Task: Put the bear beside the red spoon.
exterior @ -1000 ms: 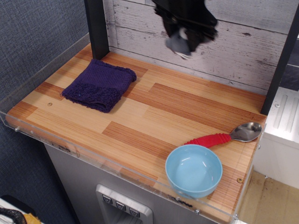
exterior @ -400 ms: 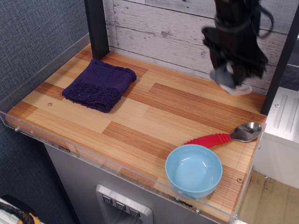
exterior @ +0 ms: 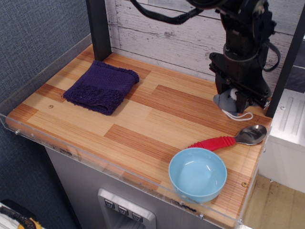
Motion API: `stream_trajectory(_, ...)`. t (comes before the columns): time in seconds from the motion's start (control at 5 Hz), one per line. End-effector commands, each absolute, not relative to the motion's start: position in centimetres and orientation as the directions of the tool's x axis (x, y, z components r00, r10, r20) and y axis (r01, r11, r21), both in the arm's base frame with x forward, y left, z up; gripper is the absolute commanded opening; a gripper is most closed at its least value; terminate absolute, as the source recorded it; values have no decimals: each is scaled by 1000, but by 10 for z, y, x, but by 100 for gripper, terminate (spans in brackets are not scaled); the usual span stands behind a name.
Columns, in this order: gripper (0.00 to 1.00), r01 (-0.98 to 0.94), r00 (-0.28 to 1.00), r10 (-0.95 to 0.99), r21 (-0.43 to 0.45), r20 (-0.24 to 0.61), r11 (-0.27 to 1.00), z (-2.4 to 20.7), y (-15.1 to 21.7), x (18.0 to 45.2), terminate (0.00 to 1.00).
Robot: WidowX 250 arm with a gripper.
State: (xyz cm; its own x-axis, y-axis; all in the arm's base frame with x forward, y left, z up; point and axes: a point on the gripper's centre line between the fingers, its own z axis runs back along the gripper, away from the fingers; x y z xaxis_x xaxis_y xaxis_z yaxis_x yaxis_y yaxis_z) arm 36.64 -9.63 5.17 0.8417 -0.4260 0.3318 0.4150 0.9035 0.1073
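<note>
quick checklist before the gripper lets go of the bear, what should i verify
1. Bear in the gripper: ok, the fingers are closed on it and its white string loop hangs below.
2. Bear down on the table: cannot tell, it looks at or just above the wood, contact is hidden.
3. Drop spot near the red spoon: ok, the bear is just behind the spoon's bowl end.
4. Bear apart from the spoon: ok, a strip of bare wood shows between the string loop and the spoon.
5. Blue bowl out of the way: ok, it stands in front of the spoon.
</note>
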Motion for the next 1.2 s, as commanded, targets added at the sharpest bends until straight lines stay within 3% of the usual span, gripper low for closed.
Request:
stream_trajectory(0.0, 0, 452, 837, -475, 144, 272, 880, 32, -93, 349, 0)
stream_trajectory(0.2, 0, 454, 837, -474, 138, 274, 880, 30, -92, 349, 0)
stream_trajectory(0.4, 100, 438, 845, -460, 138, 273, 888, 33, -91, 348, 0)
stream_trajectory(1.0, 100, 436, 843, -458, 138, 283, 889, 42, -92, 348, 0)
